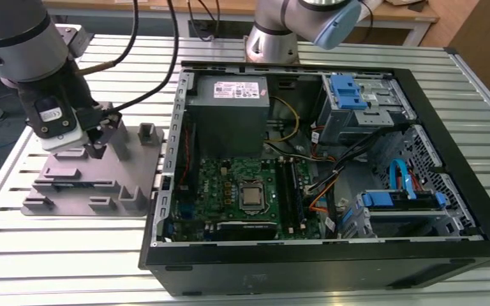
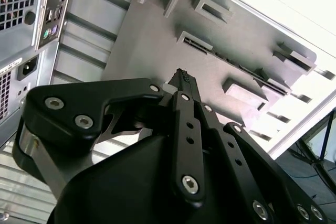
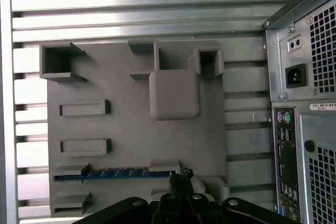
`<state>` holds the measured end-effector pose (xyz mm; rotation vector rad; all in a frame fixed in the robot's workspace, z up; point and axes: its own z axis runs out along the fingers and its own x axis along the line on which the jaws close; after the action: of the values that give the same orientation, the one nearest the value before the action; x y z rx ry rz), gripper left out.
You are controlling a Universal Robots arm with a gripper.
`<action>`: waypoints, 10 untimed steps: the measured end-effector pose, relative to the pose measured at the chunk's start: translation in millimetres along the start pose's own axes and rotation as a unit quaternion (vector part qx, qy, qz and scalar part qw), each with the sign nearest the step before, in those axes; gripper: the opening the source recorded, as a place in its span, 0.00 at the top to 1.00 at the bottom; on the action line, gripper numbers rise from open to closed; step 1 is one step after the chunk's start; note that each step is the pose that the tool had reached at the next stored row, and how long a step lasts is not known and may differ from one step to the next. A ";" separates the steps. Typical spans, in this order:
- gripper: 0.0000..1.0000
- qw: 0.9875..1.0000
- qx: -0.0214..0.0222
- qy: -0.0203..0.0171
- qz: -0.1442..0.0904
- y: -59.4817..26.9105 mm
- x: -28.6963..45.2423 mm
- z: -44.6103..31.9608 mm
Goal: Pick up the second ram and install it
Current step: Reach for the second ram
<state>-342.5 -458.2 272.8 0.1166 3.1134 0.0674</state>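
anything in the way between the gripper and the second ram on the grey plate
Nothing visible does. In the first wrist view the gripper hangs by one end of the second ram, which lies in its slot on the grey fixture plate. None of the plate's upright posts comes between them.

The second ram (image 3: 115, 173), a long, thin, flat memory stick with a blue face and a dark top edge, stood upright on its long edge in a slot of the grey plastic fixture plate (image 3: 131, 135). Low raised blocks of that plate flanked both of its ends. In the second wrist view the ram (image 2: 236, 62) appeared edge-on as a dark dotted line running straight between those blocks. It sat level and undisturbed near one long edge of the plate, outside the open black computer case (image 1: 330, 271), not yet installed.
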 end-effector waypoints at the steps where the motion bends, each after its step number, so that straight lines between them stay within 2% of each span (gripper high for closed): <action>1: 0.89 1.000 0.000 0.000 0.000 -0.7 0.0 1.9; 10: 0.89 1.000 0.000 0.000 0.000 -8.0 0.1 18.1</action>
<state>-342.7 -465.4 254.4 0.1166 3.1134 0.0676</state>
